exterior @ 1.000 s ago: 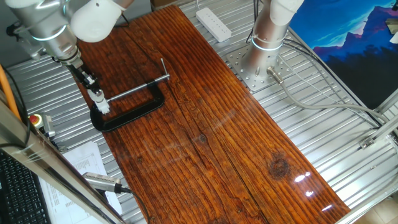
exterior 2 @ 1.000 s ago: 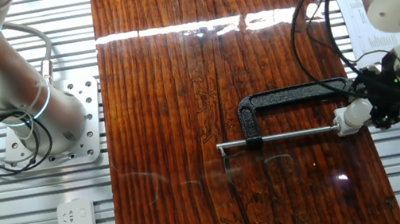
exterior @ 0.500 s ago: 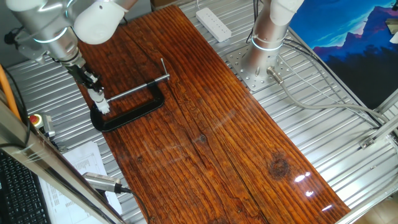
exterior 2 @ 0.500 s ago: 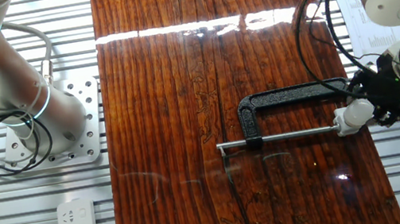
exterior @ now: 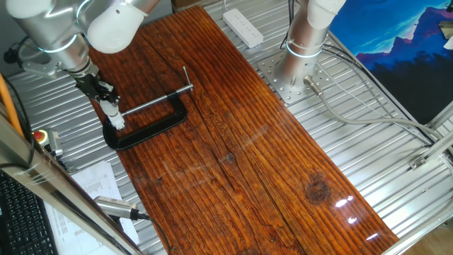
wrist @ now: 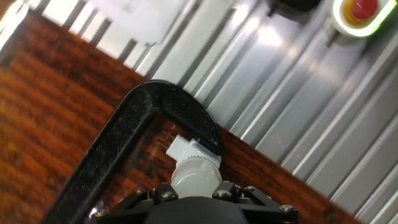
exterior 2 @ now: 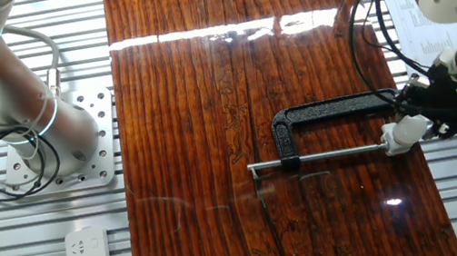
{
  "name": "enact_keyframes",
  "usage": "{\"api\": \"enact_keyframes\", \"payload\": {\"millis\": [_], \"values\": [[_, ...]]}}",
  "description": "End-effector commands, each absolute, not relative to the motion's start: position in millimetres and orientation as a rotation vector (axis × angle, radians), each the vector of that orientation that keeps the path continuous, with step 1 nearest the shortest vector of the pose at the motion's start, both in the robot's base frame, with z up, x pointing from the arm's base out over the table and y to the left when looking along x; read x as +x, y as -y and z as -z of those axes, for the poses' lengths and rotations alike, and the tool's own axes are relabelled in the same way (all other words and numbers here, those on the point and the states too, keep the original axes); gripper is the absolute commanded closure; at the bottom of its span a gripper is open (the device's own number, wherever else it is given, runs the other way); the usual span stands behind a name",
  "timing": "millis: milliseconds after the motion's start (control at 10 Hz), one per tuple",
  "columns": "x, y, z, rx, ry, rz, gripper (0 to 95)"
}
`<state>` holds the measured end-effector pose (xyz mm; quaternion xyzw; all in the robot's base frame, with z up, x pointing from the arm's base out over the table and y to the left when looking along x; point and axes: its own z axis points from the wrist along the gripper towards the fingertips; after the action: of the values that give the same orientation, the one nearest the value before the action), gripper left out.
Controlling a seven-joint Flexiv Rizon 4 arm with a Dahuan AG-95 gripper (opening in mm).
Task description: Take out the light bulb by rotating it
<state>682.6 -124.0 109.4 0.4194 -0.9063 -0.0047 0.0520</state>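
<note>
Rotated about its axis since the earlier frame, the gripper [exterior 2: 433, 114] stays closed on the light bulb [exterior 2: 406, 130] at its fingertips — bulb seated in the white socket [wrist: 186, 151] just beyond, held steady by the black C-clamp [exterior 2: 328, 117] — presumably mid-unscrewing.

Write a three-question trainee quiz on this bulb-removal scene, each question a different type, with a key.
1. True or false: the gripper is closed around the light bulb.
2. Multiple choice: the black C-clamp lies on
A. the wooden board
B. the white power strip
C. the sheet of paper
3. Fill in: in the hand view, the bulb sits in a small white ____ held at the clamp's jaw.

Key
1. True: the fingers close on the bulb from both sides in both fixed views.
2. A
3. socket
</note>
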Motion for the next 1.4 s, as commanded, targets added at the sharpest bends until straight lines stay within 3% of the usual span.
{"api": "enact_keyframes", "payload": {"millis": [100,1400], "values": [[682.3,123.6,-109.2,1.468,2.651,-0.005,95.0],[682.8,120.3,-108.2,2.179,2.105,-0.128,95.0]]}}
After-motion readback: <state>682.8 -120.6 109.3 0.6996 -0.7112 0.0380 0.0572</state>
